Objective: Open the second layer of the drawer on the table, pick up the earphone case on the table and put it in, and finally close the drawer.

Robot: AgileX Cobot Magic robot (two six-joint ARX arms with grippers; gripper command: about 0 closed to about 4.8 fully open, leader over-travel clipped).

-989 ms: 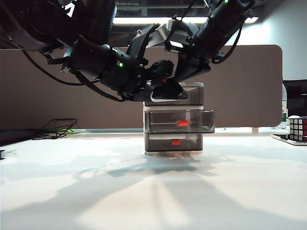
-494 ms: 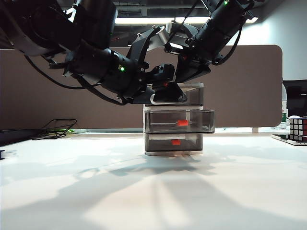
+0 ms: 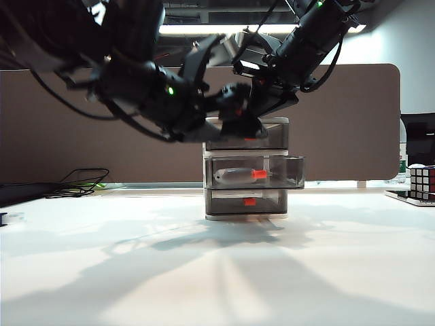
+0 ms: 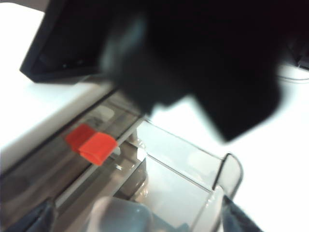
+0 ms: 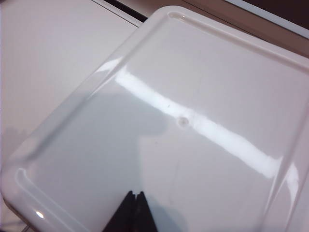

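The drawer [image 3: 246, 170] stands mid-table with the second layer [image 3: 292, 172] pulled out. The white earphone case [image 3: 233, 176] lies inside it, behind the red-orange tab [image 3: 258, 174]. My left gripper [image 3: 234, 129] hovers just above the pulled-out layer, open and empty. In the left wrist view the earphone case [image 4: 118, 215] is a pale blur in the second layer [image 4: 227, 174], between my left gripper's [image 4: 135, 223] spread fingertips [image 4: 34, 220]. My right gripper [image 5: 134, 195] is shut, its tips resting on the drawer's white top [image 5: 193, 96]; in the exterior view my right gripper [image 3: 270, 109] sits over the unit.
A multicoloured puzzle cube [image 3: 422, 182] stands at the far right of the table [image 3: 217, 272]. Black cables [image 3: 81, 180] lie at the back left. A dark brown partition panel [image 3: 353, 122] runs along the back edge.
My left gripper opened and let go of the earphone case, which dropped from between its fingers into the second layer. The right arm stayed still.
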